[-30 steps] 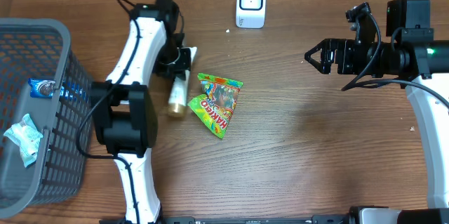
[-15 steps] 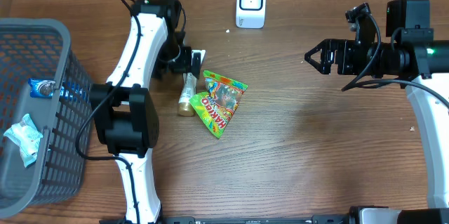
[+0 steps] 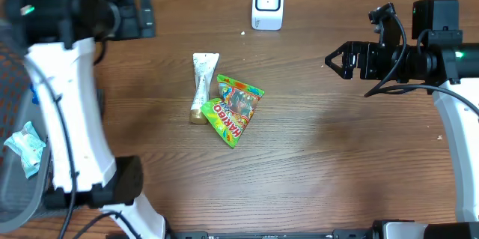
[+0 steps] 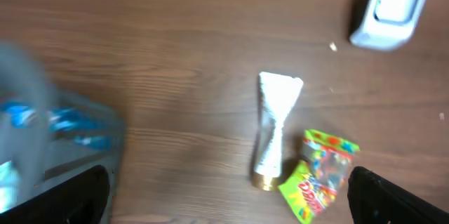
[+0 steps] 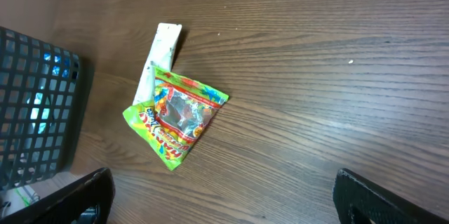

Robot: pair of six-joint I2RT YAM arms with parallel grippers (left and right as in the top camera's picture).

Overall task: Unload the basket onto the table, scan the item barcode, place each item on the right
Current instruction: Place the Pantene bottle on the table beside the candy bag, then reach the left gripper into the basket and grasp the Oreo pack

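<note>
Overhead: a white squeeze tube with a gold cap (image 3: 202, 85) lies flat in the middle of the brown wooden desk (image 3: 314, 164). Its cap end touches a green printed foil sweet bag (image 3: 235, 109). The white box-shaped barcode scanner (image 3: 268, 3) stands well apart at the far edge. I judge either one could be the item to scan. My left claw (image 3: 147, 16) is wide and empty, near the far left. My right claw (image 3: 334, 61) is wide and empty too, over the right side. The dark mesh basket (image 3: 13, 209) at the left is mostly hidden behind my left arm, and a pale blue-and-white packet (image 3: 21, 147) shows in it.

Left wrist: the view is blurred, but the tube looks light and soft-bodied, pinched in at the waist. I would take it across the body just above the stiffer cap. Something blue sits in the basket, possibly a wrapper.

Right wrist: the bag is limp, crinkly film, likely light and slippery, so a sealed edge is the place to pinch. Blue glints show through the basket's mesh.
</note>
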